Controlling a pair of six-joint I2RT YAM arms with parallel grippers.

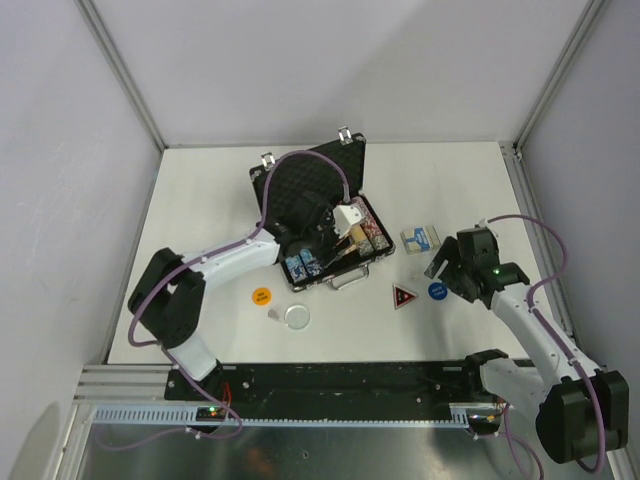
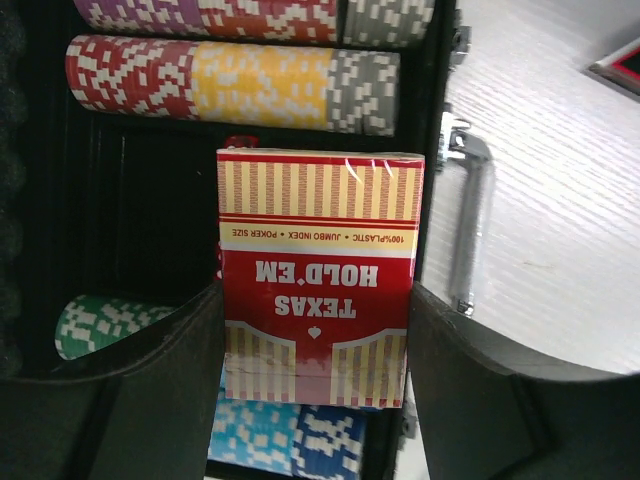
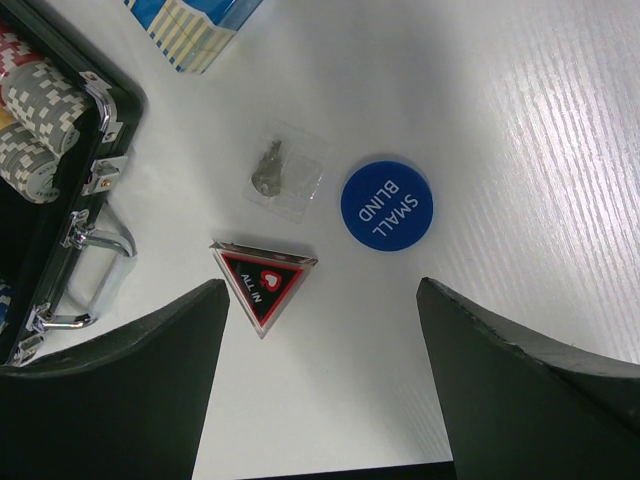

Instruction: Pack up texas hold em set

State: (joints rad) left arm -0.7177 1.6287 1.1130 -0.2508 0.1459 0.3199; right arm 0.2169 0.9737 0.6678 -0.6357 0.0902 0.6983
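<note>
Left tool (image 2: 315,295) clamps glossy red-striped deck (image 2: 318,230) over ribbed black case (image 2: 150,220). Right tool (image 3: 322,290) wide above round blue button (image 3: 387,205).

Glossy film-wrapped deck (image 2: 318,250) between the left gripper's (image 2: 315,330) matt black fingers (image 2: 150,400); polished metal handle (image 2: 470,220) beside them. Bench (image 3: 520,120) white, finely grained; button (image 3: 387,205) smooth plastic.

The case's (image 2: 140,220) chip rows (image 2: 230,82) hem the slot beneath the red deck (image 2: 318,280); table (image 3: 520,120) around the triangle (image 3: 262,283) lies open.
</note>
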